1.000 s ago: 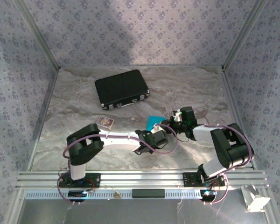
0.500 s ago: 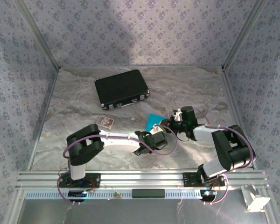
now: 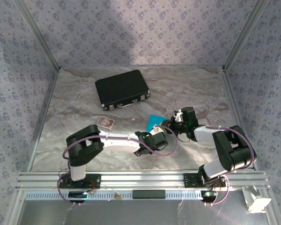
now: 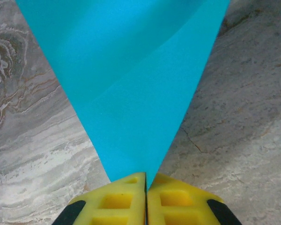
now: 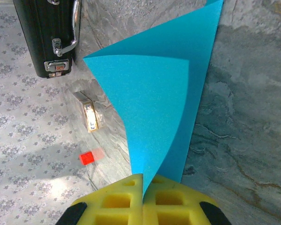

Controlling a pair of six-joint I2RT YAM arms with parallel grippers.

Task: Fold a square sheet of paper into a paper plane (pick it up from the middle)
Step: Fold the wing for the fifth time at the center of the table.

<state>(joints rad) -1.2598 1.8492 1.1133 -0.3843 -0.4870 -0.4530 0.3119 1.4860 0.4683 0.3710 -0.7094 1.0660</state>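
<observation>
The left gripper [image 4: 146,180] was pinched shut on one corner of the blue sheet of paper [image 4: 131,84]. The right gripper [image 5: 143,182] was clamped on another corner, the sheet bent over above the marble surface [image 3: 187,89]. Beyond lay a small card [image 3: 105,122], then a black case [image 3: 122,89].

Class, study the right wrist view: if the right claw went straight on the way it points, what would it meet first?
The square sheet of paper, which the right claw pinches and which spreads out ahead of it. Past the sheet, probably the marble table; depth is unclear.
</observation>
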